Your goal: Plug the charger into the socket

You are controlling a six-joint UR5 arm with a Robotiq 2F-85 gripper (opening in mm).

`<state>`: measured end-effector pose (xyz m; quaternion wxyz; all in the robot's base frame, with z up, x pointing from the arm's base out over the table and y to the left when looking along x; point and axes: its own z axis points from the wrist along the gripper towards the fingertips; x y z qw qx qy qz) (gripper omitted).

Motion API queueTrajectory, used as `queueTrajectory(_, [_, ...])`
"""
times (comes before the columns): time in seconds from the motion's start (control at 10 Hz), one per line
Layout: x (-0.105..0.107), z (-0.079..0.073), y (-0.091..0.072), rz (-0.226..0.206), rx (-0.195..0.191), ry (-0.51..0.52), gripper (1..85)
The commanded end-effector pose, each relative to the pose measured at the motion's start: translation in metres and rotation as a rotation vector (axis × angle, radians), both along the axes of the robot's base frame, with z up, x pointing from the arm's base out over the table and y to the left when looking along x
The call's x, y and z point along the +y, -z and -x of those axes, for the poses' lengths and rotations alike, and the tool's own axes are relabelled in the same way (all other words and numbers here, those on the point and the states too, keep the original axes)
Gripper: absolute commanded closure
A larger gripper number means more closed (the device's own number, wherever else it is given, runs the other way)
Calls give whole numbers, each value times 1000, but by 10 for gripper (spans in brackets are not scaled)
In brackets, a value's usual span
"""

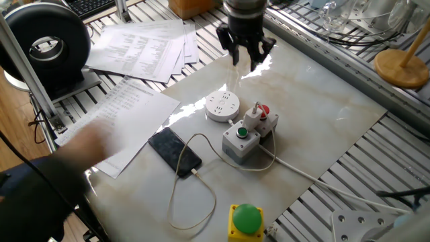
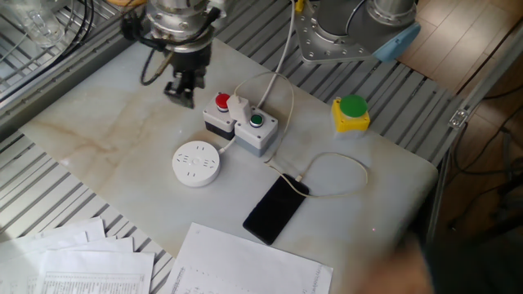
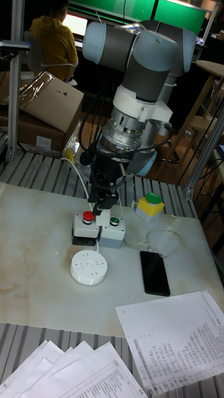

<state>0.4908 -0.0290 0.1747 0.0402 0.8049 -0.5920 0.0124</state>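
The charger (image 1: pixel 252 115), a small white cube, rests on top of two grey push-button boxes (image 2: pixel 245 126). Its thin white cable (image 1: pixel 176 202) runs to a black smartphone (image 1: pixel 175 150). The round white socket (image 1: pixel 222 105) lies flat on the marble board just beside the boxes, with its slots facing up. My gripper (image 1: pixel 243 58) hangs above the board behind the socket and boxes, open and holding nothing. In the other fixed view the charger (image 2: pixel 239 107) sits right of my gripper (image 2: pixel 181 86), and the socket (image 2: pixel 196 162) is nearer the camera. In the tall fixed view my gripper (image 3: pixel 103 200) appears just above the charger.
A yellow box with a green dome button (image 1: pixel 246 220) stands at the board's near corner. Printed sheets (image 1: pixel 144 44) lie left of the board. A person's blurred arm (image 1: pixel 47 181) is at the lower left, off the board. A black reel (image 1: pixel 47 47) stands far left.
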Motion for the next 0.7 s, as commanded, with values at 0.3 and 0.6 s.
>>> queueTrajectory(0.3, [13,40,20,-82,-16,64,357])
queueTrajectory(0.6, [18,37,26,-92,-42,87,357])
